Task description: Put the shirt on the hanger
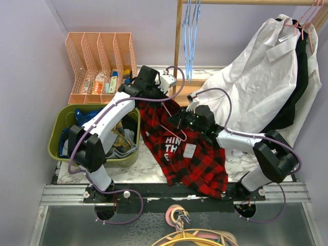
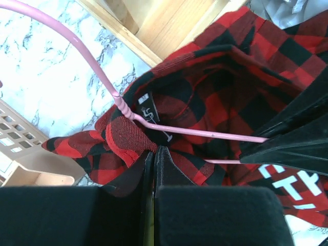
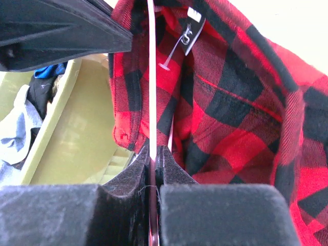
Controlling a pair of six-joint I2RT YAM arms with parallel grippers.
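The red-and-black plaid shirt (image 1: 197, 159) with white lettering lies on the marble table, its collar lifted. My left gripper (image 1: 147, 100) is shut on the collar fabric, as the left wrist view (image 2: 154, 151) shows. The pink hanger (image 1: 173, 128) has its hook and neck (image 2: 123, 105) outside the collar, and one arm runs into the collar opening. My right gripper (image 1: 178, 121) is shut on the hanger's thin wire (image 3: 152, 97) just beside the shirt (image 3: 230, 102). The rest of the hanger is visible over the front of the shirt.
A green bin (image 1: 59, 119) of clothes stands left of the shirt, with a peach file rack (image 1: 100, 64) behind it. A wooden rail post (image 1: 178, 46) carries light-blue hangers (image 1: 190, 31). A white shirt (image 1: 261, 77) hangs at the right. Loose hangers (image 1: 189, 237) lie at the bottom.
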